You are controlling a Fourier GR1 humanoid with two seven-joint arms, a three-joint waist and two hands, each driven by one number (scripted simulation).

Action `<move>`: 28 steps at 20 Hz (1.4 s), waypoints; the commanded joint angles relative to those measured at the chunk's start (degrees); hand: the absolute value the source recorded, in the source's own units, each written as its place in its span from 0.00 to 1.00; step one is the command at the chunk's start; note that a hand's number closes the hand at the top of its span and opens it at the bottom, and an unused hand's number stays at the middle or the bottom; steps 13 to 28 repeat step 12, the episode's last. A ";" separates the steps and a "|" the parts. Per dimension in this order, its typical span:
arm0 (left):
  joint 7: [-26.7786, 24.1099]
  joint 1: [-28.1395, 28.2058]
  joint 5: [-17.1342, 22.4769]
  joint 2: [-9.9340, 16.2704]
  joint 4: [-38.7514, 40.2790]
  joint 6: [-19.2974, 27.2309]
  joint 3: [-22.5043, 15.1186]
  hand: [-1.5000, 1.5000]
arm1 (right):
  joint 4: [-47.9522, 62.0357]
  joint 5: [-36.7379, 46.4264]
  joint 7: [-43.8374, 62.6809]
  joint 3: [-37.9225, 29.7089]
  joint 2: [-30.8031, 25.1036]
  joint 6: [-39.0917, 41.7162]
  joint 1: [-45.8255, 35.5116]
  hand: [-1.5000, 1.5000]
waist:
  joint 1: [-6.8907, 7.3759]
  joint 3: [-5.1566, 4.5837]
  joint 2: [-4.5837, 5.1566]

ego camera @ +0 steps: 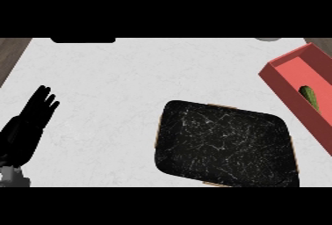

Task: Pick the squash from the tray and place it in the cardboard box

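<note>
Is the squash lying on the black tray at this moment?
No. The black tray holds nothing visible, and the green squash lies inside the red box at the right.

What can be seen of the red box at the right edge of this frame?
The red box lies at the counter's right side, set at a slant and cut off by the picture's edge. It is long and open-topped, with thin red walls and a lighter red floor. A green squash lies inside it, partly hidden by the edge. The box sits just right of the black tray; no hand touches it.

Left hand (31, 118) open, fingers up
</note>
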 commanded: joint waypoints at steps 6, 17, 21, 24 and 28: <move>0.14 -1.92 2.13 1.93 3.35 -2.55 3.22 0.50 | 7.50 -9.45 -7.80 -6.05 -10.57 11.36 7.49 0.00 | 0.18 0.01 0.11; -0.56 -1.75 -1.38 -0.98 1.83 -1.00 0.06 0.50 | 13.24 -9.98 -12.21 -3.01 -13.66 10.86 7.76 0.00 | 0.51 0.01 0.11; -0.56 -1.75 -1.38 -0.98 1.83 -1.00 0.06 0.50 | 13.24 -9.98 -12.21 -3.01 -13.66 10.86 7.76 0.00 | 0.51 0.01 0.11; -0.56 -1.75 -1.38 -0.98 1.83 -1.00 0.06 0.50 | 13.24 -9.98 -12.21 -3.01 -13.66 10.86 7.76 0.00 | 0.51 0.01 0.11; -0.56 -1.75 -1.38 -0.98 1.83 -1.00 0.06 0.50 | 13.24 -9.98 -12.21 -3.01 -13.66 10.86 7.76 0.00 | 0.51 0.01 0.11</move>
